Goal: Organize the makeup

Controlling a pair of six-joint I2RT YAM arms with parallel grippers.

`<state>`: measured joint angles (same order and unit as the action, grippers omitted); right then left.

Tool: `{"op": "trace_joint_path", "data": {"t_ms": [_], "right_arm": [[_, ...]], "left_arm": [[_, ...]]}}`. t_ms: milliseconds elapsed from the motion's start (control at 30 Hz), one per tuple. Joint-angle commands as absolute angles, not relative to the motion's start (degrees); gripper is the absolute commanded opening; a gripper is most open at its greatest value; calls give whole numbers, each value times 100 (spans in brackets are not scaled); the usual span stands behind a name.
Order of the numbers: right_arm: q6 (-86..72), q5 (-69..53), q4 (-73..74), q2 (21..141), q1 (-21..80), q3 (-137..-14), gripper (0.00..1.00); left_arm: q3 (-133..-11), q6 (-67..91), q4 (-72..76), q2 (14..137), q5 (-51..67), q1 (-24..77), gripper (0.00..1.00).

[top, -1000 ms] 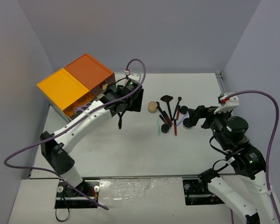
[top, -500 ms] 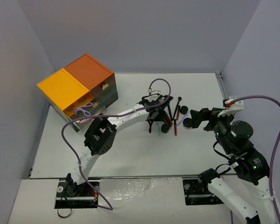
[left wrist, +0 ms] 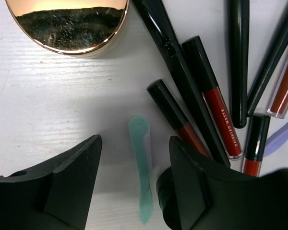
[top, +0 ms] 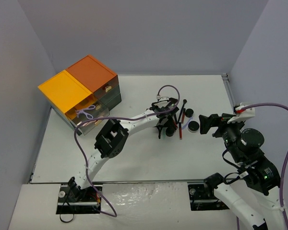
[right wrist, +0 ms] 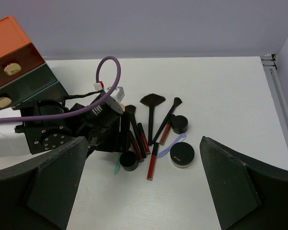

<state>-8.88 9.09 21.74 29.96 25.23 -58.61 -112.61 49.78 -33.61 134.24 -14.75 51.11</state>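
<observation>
**Early days: one piece stowed, the heap untouched**

Top view: the curler [top: 85, 114] lies in what looks like a pulled-out drawer of the cabinet [top: 91, 72], so you can count that piece as done. The rest of the makeup [top: 178, 120] sits in a loose heap on the surface [top: 134, 158], well to the right of the cabinet. Your left tool [top: 163, 130] hangs over the heap's cabinet-side edge. Your right tool [top: 205, 124] waits on the side of the heap away from the cabinet, spread wide and empty.

Left wrist: the left tool stands half open and grips nothing, with its jaws either side of a teal spatula [left wrist: 140, 177]. The gold jar [left wrist: 67, 19] and red glosses [left wrist: 213, 103] lie loose, unsorted.

Right wrist: brushes [right wrist: 151, 108] and compacts [right wrist: 182, 154] all lie apart from the cabinet. By my judgement nearly everything is left for you, and the spatula is the likely next pick.
</observation>
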Motion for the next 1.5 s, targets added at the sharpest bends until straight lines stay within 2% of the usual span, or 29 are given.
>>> {"op": "trace_joint_path", "data": {"t_ms": [0,67,133,267,400,733,1000,1200,1400,1433,1467], "right_arm": [[-860,1081,1856,3015,2574,-5855,100],[-869,1058,1855,3022,2567,-5854,100],[-878,1047,1854,3040,2575,-5854,100],[-888,1037,1854,3066,2574,-5854,100],[-888,1055,1848,3148,2566,-5869,100],[-1045,969,1822,3565,2566,-5937,100],[-1177,782,1597,3757,2566,-5855,100],[-1281,690,1503,3925,2566,-5852,100],[-1324,586,1459,4074,2570,-5901,100],[-1344,604,1457,4080,2566,-5894,100],[-1375,629,1451,4086,2566,-5882,100]], "left_arm": [[-11163,5099,-3452,13265,-1660,5150,50],[-11051,5098,-3454,13239,-1677,5150,42],[-10876,5106,-3479,13147,-1711,5150,28],[-10499,5030,-3452,12780,-1861,5142,11],[-10345,4663,-3523,12016,-2092,5142,0],[-11037,2853,-4816,10064,-2853,4967,0],[-10666,1448,-5441,8502,-2404,3532,0],[-10177,885,-5535,8034,-1671,2322,0],[-9683,616,-5332,7964,-1006,1688,0],[-9636,627,-5345,7984,-995,1639,2],[-9581,639,-5351,7996,-1001,1621,10]]}}
